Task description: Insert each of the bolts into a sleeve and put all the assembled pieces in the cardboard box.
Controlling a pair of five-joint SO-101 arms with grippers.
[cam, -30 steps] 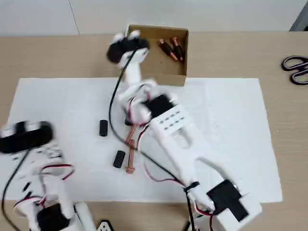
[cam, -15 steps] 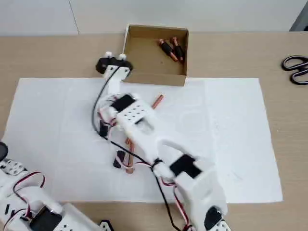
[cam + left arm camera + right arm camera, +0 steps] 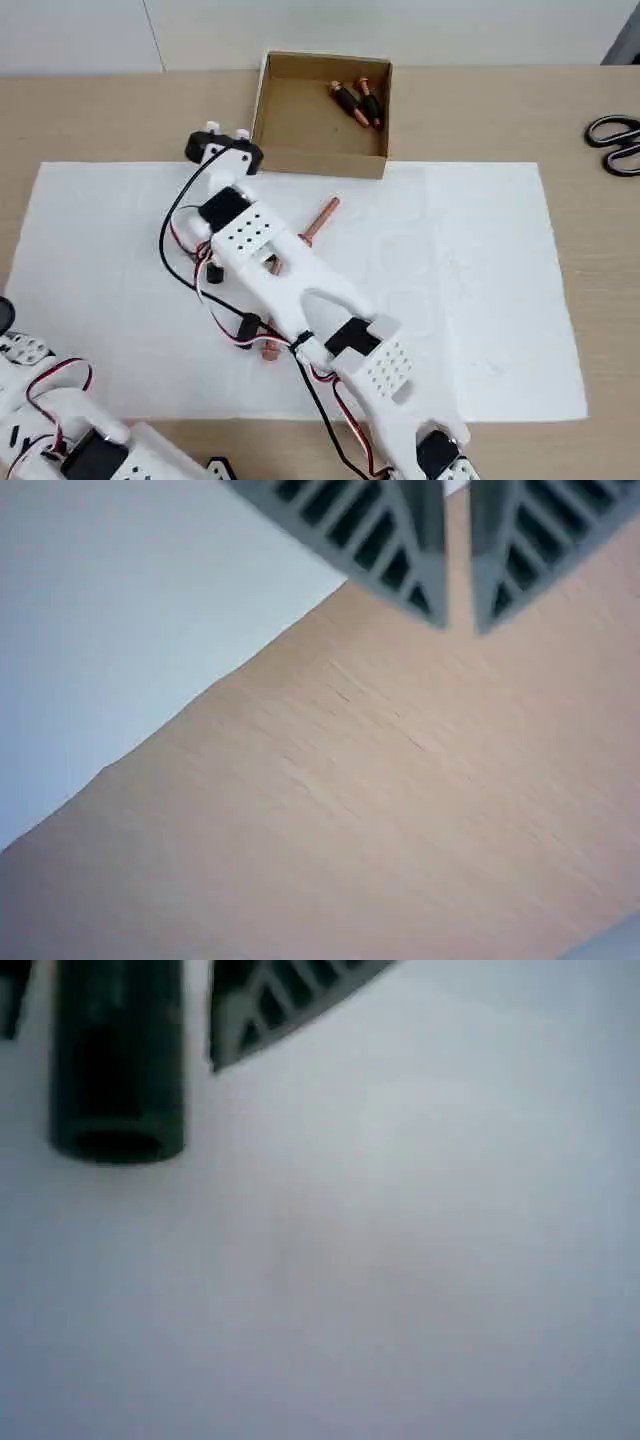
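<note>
A black sleeve [image 3: 118,1060] lies on the white paper between the fingers of my right gripper [image 3: 112,1035], which is open around it with a gap on one side. From above, the right arm [image 3: 262,250] stretches across the paper and covers that spot. A bare copper bolt [image 3: 320,220] lies beside the arm. Another bolt [image 3: 269,351] and a second sleeve [image 3: 247,326] peek out under it. The cardboard box [image 3: 300,130] holds two assembled pieces [image 3: 356,102]. My left gripper [image 3: 458,600] is shut over the wooden table, holding nothing.
The white paper sheet [image 3: 480,280] covers the middle of the table. Scissors [image 3: 615,142] lie at the far right edge. The left arm's base [image 3: 70,440] sits at the near left corner.
The right arm swung from the box rim down and left onto the sleeve, uncovering a bolt. The left arm drew back into the near left corner.
</note>
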